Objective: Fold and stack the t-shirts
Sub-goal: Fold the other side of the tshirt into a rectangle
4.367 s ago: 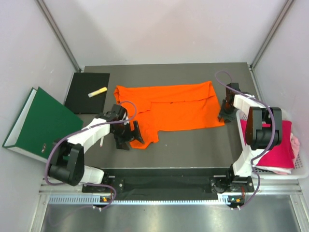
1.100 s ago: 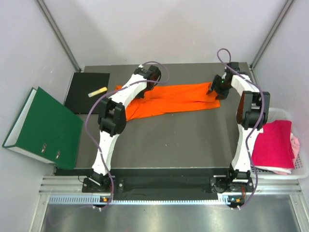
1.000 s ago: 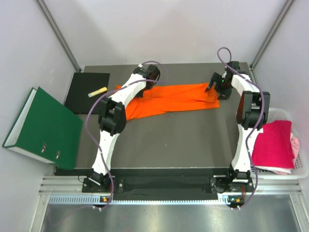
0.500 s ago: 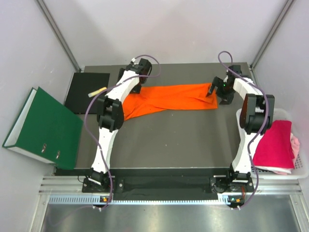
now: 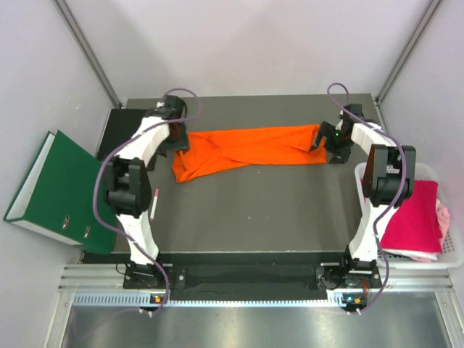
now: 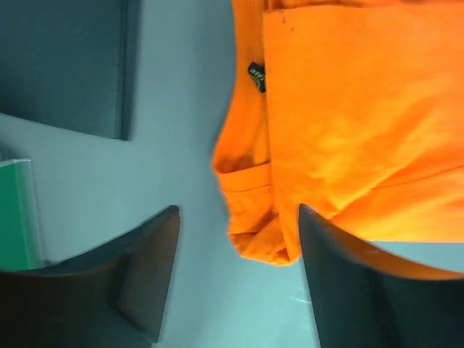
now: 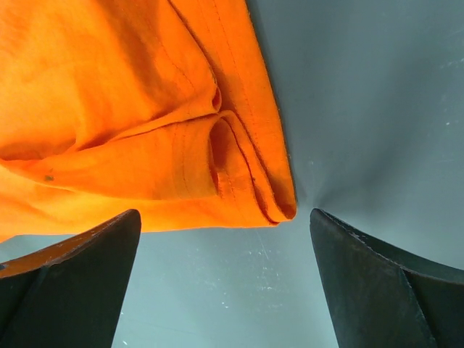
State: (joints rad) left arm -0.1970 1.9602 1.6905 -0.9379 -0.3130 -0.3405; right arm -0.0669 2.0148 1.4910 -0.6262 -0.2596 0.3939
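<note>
The orange t-shirt (image 5: 250, 147) lies folded into a long strip across the far part of the table. My left gripper (image 5: 174, 139) is at its left end, open. In the left wrist view the orange t-shirt (image 6: 348, 130) has a crumpled corner lying between the spread fingers (image 6: 145, 268) of the left gripper (image 6: 235, 290), ungripped. My right gripper (image 5: 324, 139) hovers open at the right end. In the right wrist view the orange t-shirt (image 7: 145, 123) has its folded hem just ahead of the right gripper (image 7: 225, 290). The magenta t-shirt (image 5: 412, 217) and the pale pink t-shirt (image 5: 443, 217) lie in the basket.
A white basket (image 5: 435, 259) stands at the table's right edge. A green binder (image 5: 54, 185) lies off the left side, with a black pad (image 5: 119, 123) behind it, partly covered by the left arm. Grey walls close in the back and sides.
My left gripper has let go of the orange t-shirt and swung left to the strip's left end. The right gripper has opened near the right end and risen slightly.
</note>
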